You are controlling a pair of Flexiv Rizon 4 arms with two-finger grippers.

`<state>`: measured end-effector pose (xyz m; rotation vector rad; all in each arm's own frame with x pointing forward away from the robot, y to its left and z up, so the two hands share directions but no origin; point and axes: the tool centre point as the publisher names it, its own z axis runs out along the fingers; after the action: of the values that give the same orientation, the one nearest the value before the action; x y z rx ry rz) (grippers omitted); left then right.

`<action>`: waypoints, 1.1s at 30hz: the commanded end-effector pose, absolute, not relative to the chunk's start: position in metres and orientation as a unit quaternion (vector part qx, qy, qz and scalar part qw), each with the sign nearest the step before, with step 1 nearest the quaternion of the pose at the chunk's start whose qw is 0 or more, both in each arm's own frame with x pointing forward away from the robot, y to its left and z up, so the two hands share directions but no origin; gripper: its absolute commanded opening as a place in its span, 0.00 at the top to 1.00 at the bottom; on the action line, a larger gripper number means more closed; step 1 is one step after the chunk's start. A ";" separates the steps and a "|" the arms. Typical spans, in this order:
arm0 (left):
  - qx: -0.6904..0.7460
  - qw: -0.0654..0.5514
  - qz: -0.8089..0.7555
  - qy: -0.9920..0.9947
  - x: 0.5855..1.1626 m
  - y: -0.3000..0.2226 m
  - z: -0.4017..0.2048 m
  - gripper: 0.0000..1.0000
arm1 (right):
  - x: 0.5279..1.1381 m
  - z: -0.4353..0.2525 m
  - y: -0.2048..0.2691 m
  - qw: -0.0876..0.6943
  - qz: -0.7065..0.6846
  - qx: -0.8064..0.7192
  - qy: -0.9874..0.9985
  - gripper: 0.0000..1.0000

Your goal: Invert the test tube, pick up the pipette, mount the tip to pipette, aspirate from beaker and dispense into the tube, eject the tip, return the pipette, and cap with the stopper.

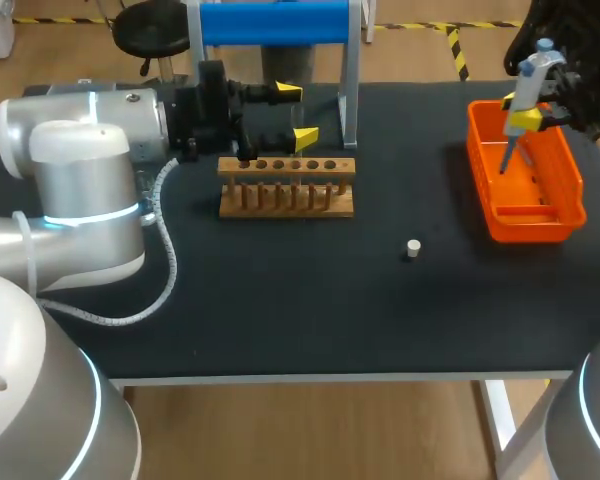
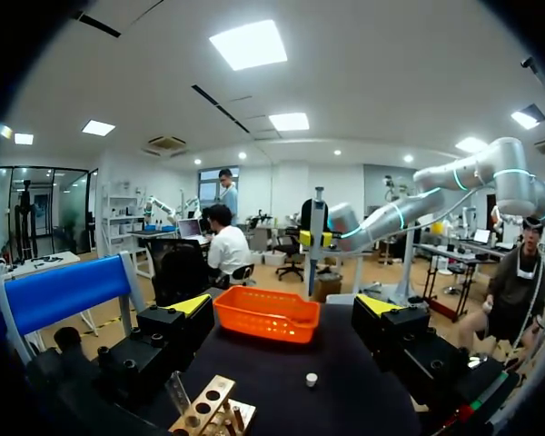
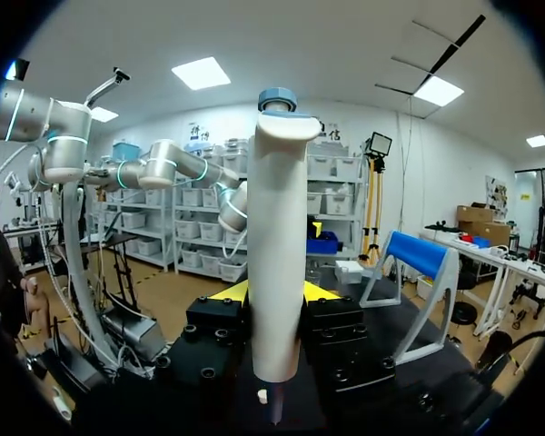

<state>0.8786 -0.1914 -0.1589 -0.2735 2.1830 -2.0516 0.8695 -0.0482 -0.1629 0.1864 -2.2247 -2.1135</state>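
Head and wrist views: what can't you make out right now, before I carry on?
Beaker: in no view; the left arm covers part of the table in the head view.
Pipette end: too small in the head view, dark and unclear in the right wrist view; tip mounted or not, cannot tell.
Test tube: clear glass, only faintly discernible at the rack in the head view; the left wrist view's edge cuts the rack off.

left arm (image 1: 80, 180): silver-grey, glowing cyan rings | cable (image 1: 172, 255): white, coiled | jaws: black screwed blocks, yellow tips
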 end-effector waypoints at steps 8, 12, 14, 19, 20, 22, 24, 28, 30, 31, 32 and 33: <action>-0.092 0.069 -0.681 0.723 0.878 -0.192 -0.160 0.00 | 0.852 -0.168 0.005 0.027 -0.686 0.044 -0.726 1.00; -0.092 0.069 -0.681 0.723 0.878 -0.192 -0.160 0.00 | 0.851 -0.168 0.017 0.035 -0.689 0.046 -0.722 1.00; -0.092 0.069 -0.681 0.723 0.878 -0.192 -0.160 0.00 | 0.850 -0.169 0.022 0.039 -0.688 0.048 -0.723 1.00; -0.092 0.069 -0.681 0.723 0.878 -0.192 -0.160 0.00 | 0.846 -0.169 0.038 0.046 -0.688 0.050 -0.722 1.00; -0.092 0.069 -0.681 0.723 0.878 -0.192 -0.160 0.00 | 0.845 -0.169 0.041 0.047 -0.688 0.051 -0.722 1.00; -0.092 0.069 -0.681 0.723 0.878 -0.192 -0.160 0.00 | 0.843 -0.169 0.048 0.055 -0.689 0.055 -0.720 1.00; -0.092 0.069 -0.681 0.723 0.878 -0.192 -0.160 0.00 | 0.841 -0.169 0.053 0.058 -0.689 0.057 -0.720 1.00; -0.092 0.069 -0.681 0.723 0.878 -0.192 -0.160 0.00 | 0.837 -0.173 0.061 0.063 -0.687 0.055 -0.722 1.00; -0.092 0.069 -0.681 0.723 0.878 -0.192 -0.160 0.00 | 0.836 -0.175 0.064 0.065 -0.686 0.054 -0.722 1.00; -0.092 0.069 -0.681 0.723 0.878 -0.192 -0.160 0.00 | 0.835 -0.177 0.068 0.066 -0.685 0.054 -0.723 1.00; -0.092 0.069 -0.681 0.723 0.878 -0.192 -0.160 0.00 | 0.834 -0.178 0.070 0.067 -0.685 0.054 -0.723 1.00; -0.092 0.069 -0.681 0.723 0.878 -0.192 -0.160 0.00 | 0.833 -0.179 0.073 0.068 -0.684 0.055 -0.724 1.00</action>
<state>0.8786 -0.1914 -0.1589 -0.2736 2.1830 -2.0516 0.8342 0.0650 -0.1773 0.1695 -2.1772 -2.0603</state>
